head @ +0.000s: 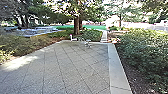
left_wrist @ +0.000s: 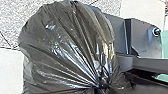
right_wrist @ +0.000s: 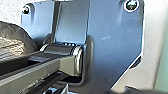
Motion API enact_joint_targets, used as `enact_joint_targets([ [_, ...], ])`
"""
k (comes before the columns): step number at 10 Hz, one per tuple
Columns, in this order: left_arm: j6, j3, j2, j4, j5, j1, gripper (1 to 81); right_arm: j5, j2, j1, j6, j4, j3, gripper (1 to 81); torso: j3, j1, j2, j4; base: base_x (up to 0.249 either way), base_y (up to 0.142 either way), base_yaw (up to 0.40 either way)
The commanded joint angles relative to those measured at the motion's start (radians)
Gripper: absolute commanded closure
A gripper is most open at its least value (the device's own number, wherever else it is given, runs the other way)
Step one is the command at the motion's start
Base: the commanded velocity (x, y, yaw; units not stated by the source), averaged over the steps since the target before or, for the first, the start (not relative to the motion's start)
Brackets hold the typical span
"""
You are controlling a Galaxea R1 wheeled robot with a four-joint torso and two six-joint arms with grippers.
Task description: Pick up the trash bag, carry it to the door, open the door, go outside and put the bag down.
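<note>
Left pincer [left_wrist: 100, 88] clamped on its gathered neck, a dark trash bag [left_wrist: 67, 47] rides beside the robot's base [left_wrist: 146, 40] above outdoor paving [head: 75, 67]; gentle rolling, then release once ground bears it, should serve. Right pincer: cannot tell.

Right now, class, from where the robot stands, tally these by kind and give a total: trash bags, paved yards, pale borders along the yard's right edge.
Trash bag: 1
Paved yard: 1
Pale border: 1
Total: 3

Paved yard [head: 75, 67], shrubs [head: 143, 56] alongside, tree trunk [head: 76, 25] beyond paving.
</note>
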Motion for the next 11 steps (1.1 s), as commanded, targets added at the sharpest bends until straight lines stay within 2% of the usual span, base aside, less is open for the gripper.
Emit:
enact_joint_targets([
  [1,0.0,0.033,-0.016,-0.007,0.062,-0.05,81.1,-0.067,0.003,0.044,-0.004,0.0,0.004,1.0,-0.07,0.001,0.0,0.033,0.0,0.0,0.0],
  [2,0.0,0.055,-0.026,-0.007,0.06,-0.051,81.1,-0.067,0.003,0.044,-0.003,-0.002,0.004,1.0,-0.099,0.001,0.0,0.04,0.0,0.0,0.0],
  [3,0.0,0.109,-0.057,-0.007,0.062,-0.056,81.1,-0.067,0.003,0.044,-0.003,-0.002,0.004,1.0,-0.102,0.001,0.0,0.021,0.0,0.0,0.0],
  [4,0.0,0.181,-0.095,-0.008,0.062,-0.062,81.1,-0.067,0.002,0.044,-0.003,-0.002,0.004,1.0,-0.07,0.001,0.001,0.024,0.0,0.0,0.0],
  [7,-0.003,0.352,-0.195,-0.009,0.068,-0.09,81.1,-0.067,0.0,0.041,-0.003,0.0,0.004,1.0,-0.093,0.002,0.001,0.024,0.0,0.0,0.0],
  [9,-0.003,0.455,-0.266,-0.03,0.069,-0.117,81.1,-0.067,0.0,0.043,-0.003,0.002,0.002,1.0,-0.193,0.001,0.001,0.024,0.0,0.0,0.0],
  [11,-0.003,0.559,-0.347,-0.064,0.071,-0.154,81.1,-0.067,-0.001,0.044,-0.001,0.003,-0.001,1.0,-0.246,0.001,0.001,0.024,0.0,0.0,0.0],
])
